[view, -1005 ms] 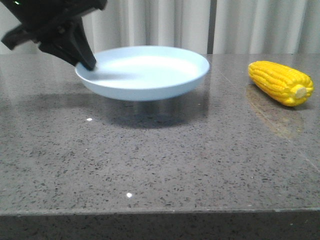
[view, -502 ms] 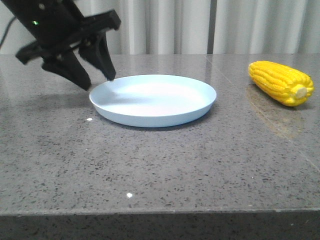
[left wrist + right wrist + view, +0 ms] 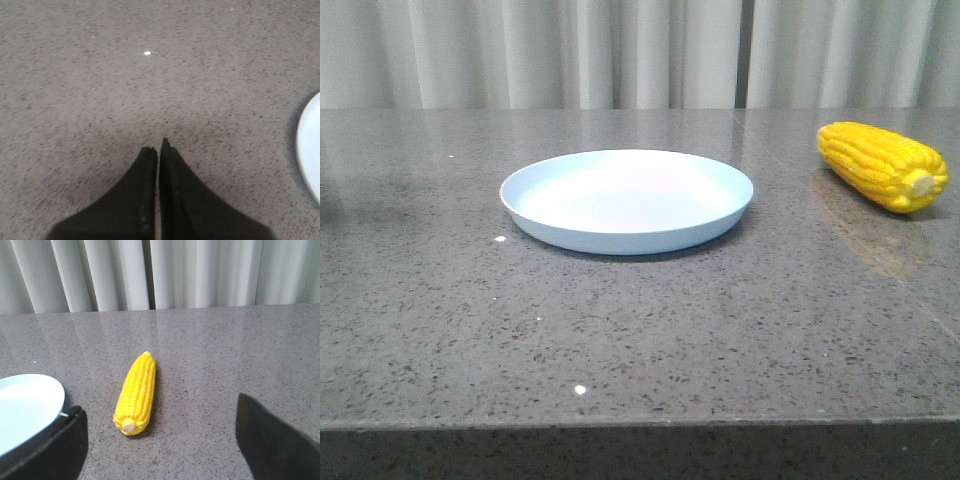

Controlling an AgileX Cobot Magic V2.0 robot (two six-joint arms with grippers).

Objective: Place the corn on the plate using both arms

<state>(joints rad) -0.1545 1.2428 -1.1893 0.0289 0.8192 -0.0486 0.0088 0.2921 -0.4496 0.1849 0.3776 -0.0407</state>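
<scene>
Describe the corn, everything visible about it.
The corn is a bright yellow cob with neat kernel rows, a tapered tip and a pale stub end. It looks glossy, like plastic. It lies on its side on the grey speckled table, right of the plate and apart from it. Nothing grips it.

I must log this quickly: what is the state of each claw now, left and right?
Left claw: closed, holding nothing, above the bare table beside the plate.
Right claw: open, empty, facing the corn.
</scene>
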